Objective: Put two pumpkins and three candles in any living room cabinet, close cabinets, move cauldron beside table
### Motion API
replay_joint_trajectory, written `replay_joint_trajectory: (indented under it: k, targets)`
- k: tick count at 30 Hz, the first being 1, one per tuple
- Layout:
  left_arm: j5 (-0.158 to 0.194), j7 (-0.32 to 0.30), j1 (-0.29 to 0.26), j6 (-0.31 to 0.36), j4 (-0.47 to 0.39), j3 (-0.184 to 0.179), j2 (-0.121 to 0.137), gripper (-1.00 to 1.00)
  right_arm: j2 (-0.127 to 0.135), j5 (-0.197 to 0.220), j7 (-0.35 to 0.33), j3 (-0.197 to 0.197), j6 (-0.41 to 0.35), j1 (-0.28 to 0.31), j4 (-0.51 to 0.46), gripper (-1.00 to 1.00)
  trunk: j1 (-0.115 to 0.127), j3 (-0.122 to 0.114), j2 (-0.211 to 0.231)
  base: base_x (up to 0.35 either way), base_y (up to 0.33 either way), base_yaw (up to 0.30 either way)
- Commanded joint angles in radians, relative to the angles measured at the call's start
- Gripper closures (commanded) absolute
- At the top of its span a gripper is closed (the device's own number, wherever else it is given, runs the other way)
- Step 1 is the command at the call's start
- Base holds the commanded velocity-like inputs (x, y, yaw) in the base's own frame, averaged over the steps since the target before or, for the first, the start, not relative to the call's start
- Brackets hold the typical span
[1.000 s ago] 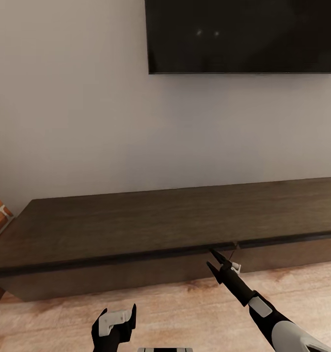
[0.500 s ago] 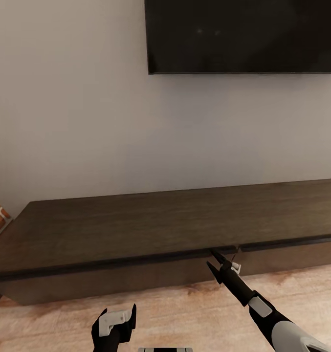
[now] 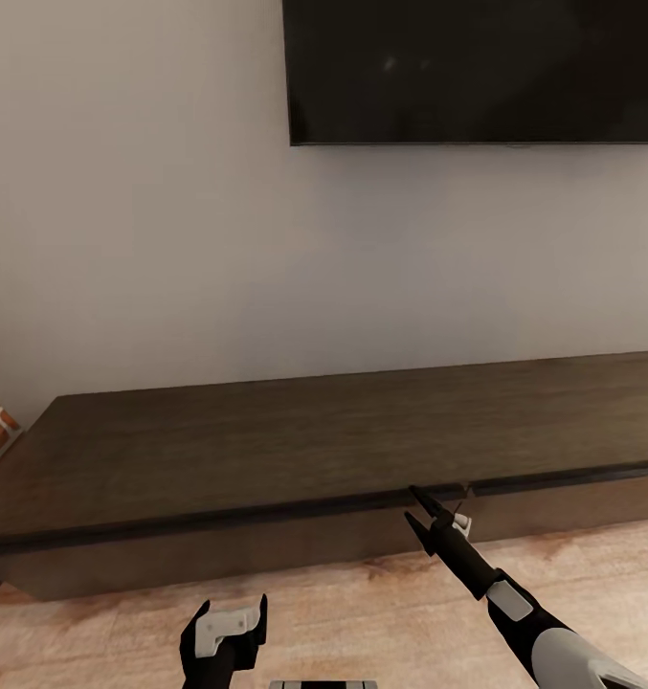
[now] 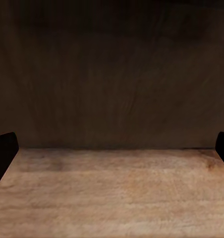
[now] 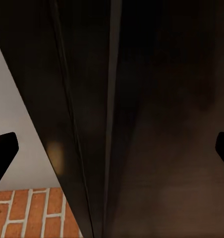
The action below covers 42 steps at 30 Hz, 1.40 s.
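The right arm reached forward and up from the lower right of the head view, its white forearm giving way to a black wrist, and the right gripper (image 3: 417, 505) stood with its two slim black fingers parted, tips pointing up and away. The left gripper (image 3: 234, 612) sat low near the body, raised only a little, its dark fingers spread apart around a pale grey block, with nothing between them.
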<state>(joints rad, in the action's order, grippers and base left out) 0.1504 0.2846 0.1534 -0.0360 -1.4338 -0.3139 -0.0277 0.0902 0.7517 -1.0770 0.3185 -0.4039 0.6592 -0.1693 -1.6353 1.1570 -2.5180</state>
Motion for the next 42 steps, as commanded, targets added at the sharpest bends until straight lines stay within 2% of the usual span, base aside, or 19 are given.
replay_joint_trajectory:
  k: [1, 5, 6, 32, 42]
  targets:
    - [0.009, 0.004, 0.0, -0.004, 0.0, -0.001, 0.0, -1.0, 0.0, 0.008, -0.001, -0.002, -0.009, 0.0, 0.001, -1.0, 0.0, 0.001, 0.0, 0.0, 0.0, 0.0]
    - [0.007, 0.004, 0.0, -0.004, 0.0, -0.001, 0.0, -1.0, 0.0, 0.008, -0.001, -0.002, -0.009, 0.0, 0.001, -1.0, 0.0, 0.001, 0.0, 0.0, 0.0, 0.0]
    - [0.007, 0.004, 0.0, -0.004, 0.0, -0.001, 0.0, -1.0, 0.0, 0.009, -0.001, -0.002, -0.009, 0.0, 0.001, 1.0, 0.0, 0.001, 0.0, 0.0, 0.0, 0.0]
    - [0.006, 0.004, -0.001, -0.004, 0.007, -0.001, 0.0, -1.0, 0.0, 0.009, -0.001, -0.002, -0.009, 0.0, 0.001, 1.0, 0.0, 0.001, 0.0, 0.0, 0.0, 0.0]
    - [0.006, 0.004, 0.0, -0.004, 0.007, -0.001, 0.0, -1.0, 0.002, 0.009, -0.001, -0.001, -0.007, 0.0, 0.001, 1.0, 0.0, 0.001, 0.0, -0.085, 0.0, 0.0]
